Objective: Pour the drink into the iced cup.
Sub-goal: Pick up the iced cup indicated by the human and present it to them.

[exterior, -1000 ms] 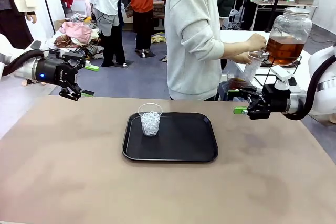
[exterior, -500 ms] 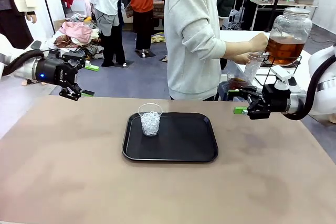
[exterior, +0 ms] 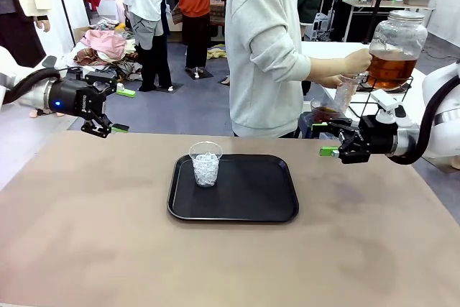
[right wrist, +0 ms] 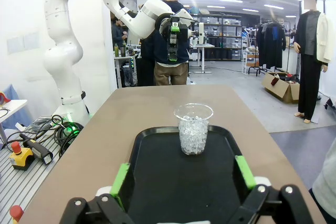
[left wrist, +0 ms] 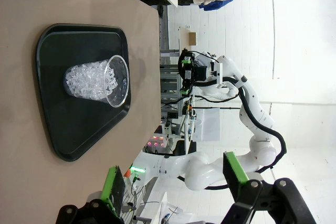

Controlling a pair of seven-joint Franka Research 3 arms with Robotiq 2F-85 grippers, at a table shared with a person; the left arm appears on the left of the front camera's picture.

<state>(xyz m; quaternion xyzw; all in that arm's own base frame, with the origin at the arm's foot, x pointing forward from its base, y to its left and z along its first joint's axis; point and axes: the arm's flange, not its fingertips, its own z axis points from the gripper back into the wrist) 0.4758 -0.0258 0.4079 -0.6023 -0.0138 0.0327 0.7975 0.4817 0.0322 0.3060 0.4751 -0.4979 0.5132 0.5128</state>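
The brown table (exterior: 86,235) carries the black tray (exterior: 248,210) at its middle, long side running left to right. Beyond the tray's far edge a person (exterior: 266,48) in a pale sweatshirt stands side-on, turned to the right, and blocks much of the view past the table. Beyond the tray's far right corner, off the table, a big glass jar (exterior: 397,30) sits on a wire stand; the drink (exterior: 388,71) fills its lower part, amber-brown. The jar stands upright, long axis vertical, lid on top. One of the person's hands (exterior: 355,59) is at the jar's lower left side, and a clear cup (exterior: 346,91) is held tilted just below it.

The left gripper (exterior: 123,111) hangs well off the tray's far left corner, jaws wide apart and holding nothing, fingers pointing right. The right gripper (exterior: 324,138) hangs just off the tray's far right corner, fingers pointing left toward it, likewise spread and empty (it stands between the tray and the jar).

The iced cup (exterior: 205,163) stands upright on the tray's left part near the far edge, mouth up, packed with white ice; nothing touches it
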